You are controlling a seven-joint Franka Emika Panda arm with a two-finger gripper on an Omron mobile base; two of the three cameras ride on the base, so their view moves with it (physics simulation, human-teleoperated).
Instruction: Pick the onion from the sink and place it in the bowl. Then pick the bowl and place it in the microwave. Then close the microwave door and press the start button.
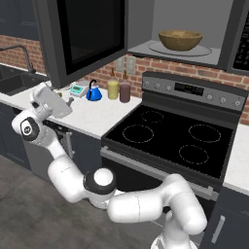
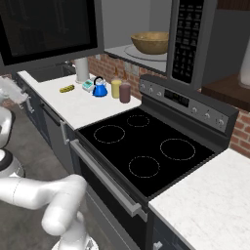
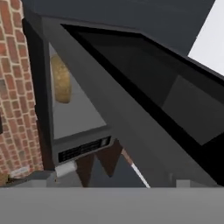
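Bowl: the bowl (image 1: 180,40) is seen standing on the round turntable inside the microwave (image 1: 187,24), above the stove (image 1: 175,138); this placement is judged complete.
Onion: no onion can be made out above the bowl's rim; whether it lies inside cannot be told.
Microwave door: the microwave door (image 1: 87,36) is shown swung wide open to the left of the microwave cavity; closing is judged not yet done.
Start button: the control panel (image 2: 188,39) at the microwave's right edge is judged as yet unpressed, since the door stands open.
Gripper: the gripper (image 1: 66,101) is held low, left of the microwave and beneath the open door, jaws spread wide, nothing grasped.
Remaining: door closure, then the button press.
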